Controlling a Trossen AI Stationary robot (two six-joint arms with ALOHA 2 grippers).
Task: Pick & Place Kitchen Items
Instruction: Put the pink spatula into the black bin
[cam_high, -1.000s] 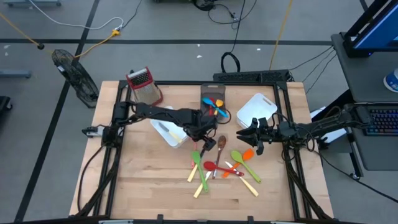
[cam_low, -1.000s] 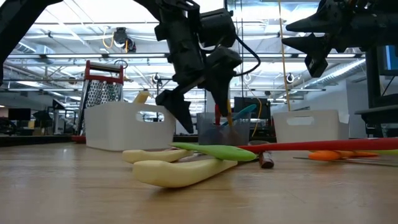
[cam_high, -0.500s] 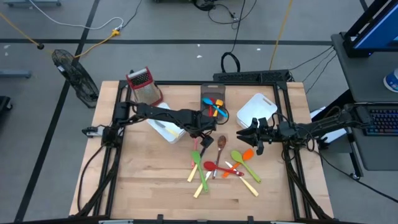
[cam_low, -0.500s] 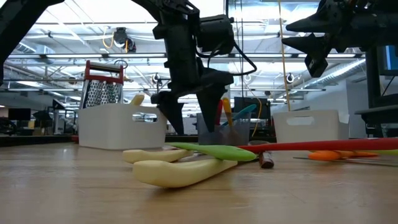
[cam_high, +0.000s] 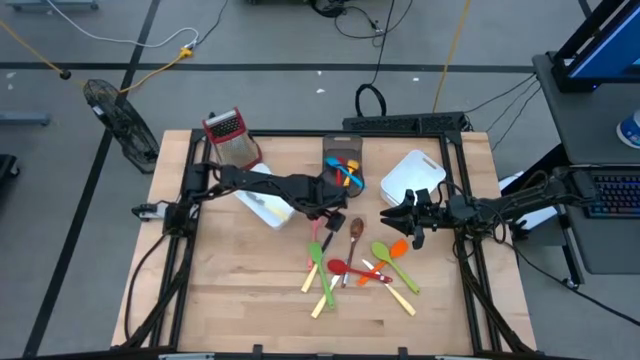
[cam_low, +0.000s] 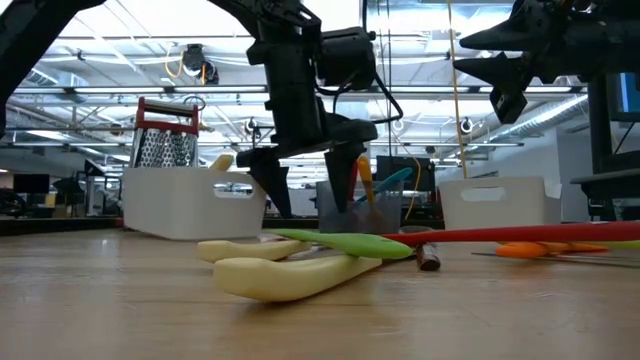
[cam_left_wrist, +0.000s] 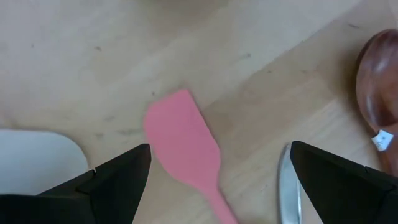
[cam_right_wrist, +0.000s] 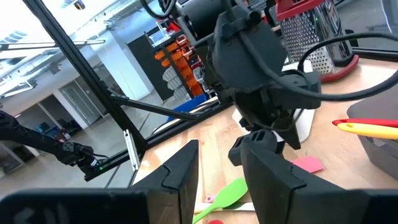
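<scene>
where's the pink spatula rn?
Left wrist view: pink spatula lies flat on the table, centred under the open left gripper, beside the brown wooden spoon.

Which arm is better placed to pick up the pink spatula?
Left. Its open gripper hangs right above the pink spatula, fingers on each side. The right gripper waits farther off, near the orange spoon.

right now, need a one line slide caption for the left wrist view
Open left gripper poised above a pink spatula on the wooden table.
</scene>
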